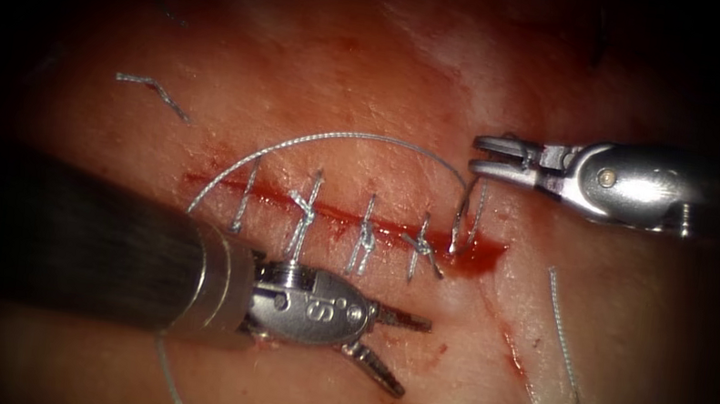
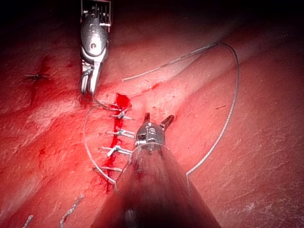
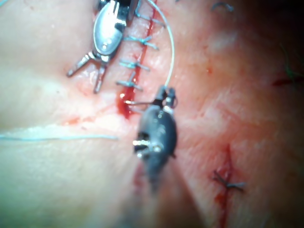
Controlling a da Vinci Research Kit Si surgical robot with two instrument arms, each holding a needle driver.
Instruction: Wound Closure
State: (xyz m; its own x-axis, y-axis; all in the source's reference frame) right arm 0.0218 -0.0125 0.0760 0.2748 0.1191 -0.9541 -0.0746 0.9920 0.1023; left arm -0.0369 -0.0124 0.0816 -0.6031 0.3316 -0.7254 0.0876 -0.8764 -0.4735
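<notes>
**Left tool empty; right tool on needle**

Left tool (image 1: 397, 351) jaws spread wide, holding nothing, near side of the cut (image 1: 349, 217). Right tool (image 1: 487, 156) jaws closed on the needle (image 1: 331, 138) just above the cut's right end.

Light pools mid-frame in the endoscope view, and darkness rings the edges. Glare glints off the right tool (image 1: 476, 152) at 3 o'clock.

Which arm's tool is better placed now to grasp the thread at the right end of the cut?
Probably the right tool: it sits just above the thread there. The left tool is open below the cut, holding nothing.
</notes>
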